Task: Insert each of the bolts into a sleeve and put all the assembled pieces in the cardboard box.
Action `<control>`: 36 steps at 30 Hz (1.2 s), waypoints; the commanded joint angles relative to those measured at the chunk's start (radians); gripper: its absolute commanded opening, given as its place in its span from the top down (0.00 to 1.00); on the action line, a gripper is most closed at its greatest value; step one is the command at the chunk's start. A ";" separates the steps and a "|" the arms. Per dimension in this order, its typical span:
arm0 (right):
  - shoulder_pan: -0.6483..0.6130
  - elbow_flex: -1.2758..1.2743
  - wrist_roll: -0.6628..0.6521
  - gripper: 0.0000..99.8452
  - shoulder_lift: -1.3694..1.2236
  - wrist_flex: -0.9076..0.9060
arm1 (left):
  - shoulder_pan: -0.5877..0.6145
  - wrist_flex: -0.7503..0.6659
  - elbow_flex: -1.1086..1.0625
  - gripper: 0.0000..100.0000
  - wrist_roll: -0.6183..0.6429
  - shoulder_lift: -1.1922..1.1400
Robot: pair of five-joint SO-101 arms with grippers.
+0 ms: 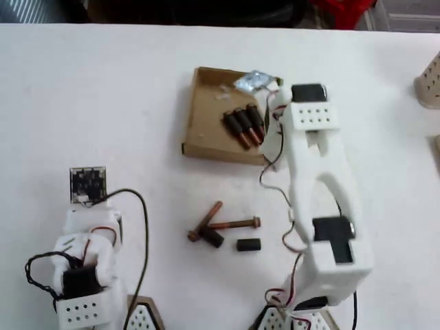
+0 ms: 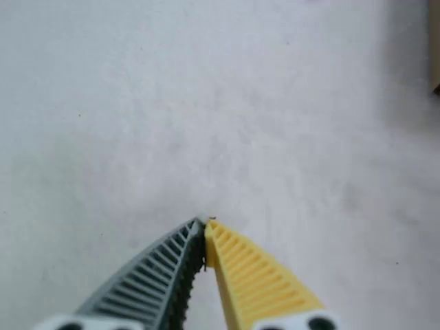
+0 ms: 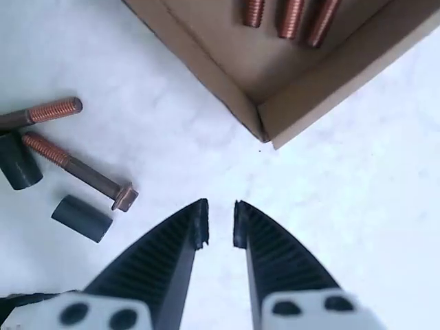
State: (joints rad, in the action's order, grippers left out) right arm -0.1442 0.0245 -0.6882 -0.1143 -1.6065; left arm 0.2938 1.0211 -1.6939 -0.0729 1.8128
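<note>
The cardboard box [image 1: 206, 113] lies at the middle back with three bolts in black sleeves [image 1: 244, 127] inside; their threaded ends [image 3: 289, 14] show over the box wall [image 3: 206, 65]. Two loose copper bolts [image 1: 234, 223] [image 1: 205, 221] and two black sleeves [image 1: 248, 244] [image 1: 212, 238] lie in front of it. My right gripper [image 3: 218, 223] hangs slightly open over bare table just off the box's near corner, with a bolt [image 3: 79, 170] and a sleeve [image 3: 82, 218] to its side. My left gripper [image 2: 205, 225] is shut on nothing above bare table at the front left.
The right arm [image 1: 320, 179] stretches along the box's right side. The right arm's shiny camera board shows at the box's far corner. A beige perforated cone [image 1: 430, 82] stands at the right edge. A black cable [image 1: 141, 213] loops beside the left arm [image 1: 86, 240].
</note>
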 commanded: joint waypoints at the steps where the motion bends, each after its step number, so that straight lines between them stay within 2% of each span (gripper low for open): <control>1: -0.073 -0.259 -0.049 0.95 0.245 0.077 | 0.005 0.006 0.000 0.98 -0.011 0.005; 5: -0.177 -0.500 -0.083 0.95 0.437 0.117 | 0.005 0.006 0.000 0.98 -0.011 0.005; 12: -0.328 -0.775 -0.236 0.95 0.674 0.113 | 0.005 0.006 0.000 0.98 -0.011 0.005; 19: -0.384 -0.987 -0.347 0.94 0.900 0.120 | 0.005 0.006 0.000 0.98 -0.011 0.005; 25: -0.426 -1.140 -0.402 0.85 0.969 0.214 | 0.005 0.006 0.000 0.98 -0.011 0.005; 30: -0.426 -1.186 -0.405 0.92 0.969 0.318 | 0.005 0.006 0.000 0.98 -0.011 0.005; 36: -0.446 -1.192 -0.405 0.90 0.969 0.351 | 0.005 0.006 0.000 0.98 -0.011 0.005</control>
State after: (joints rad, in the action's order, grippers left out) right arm -0.5800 -1.1707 -1.0810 0.8385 -1.2812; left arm 0.2938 1.0211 -1.6939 -0.0729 1.8128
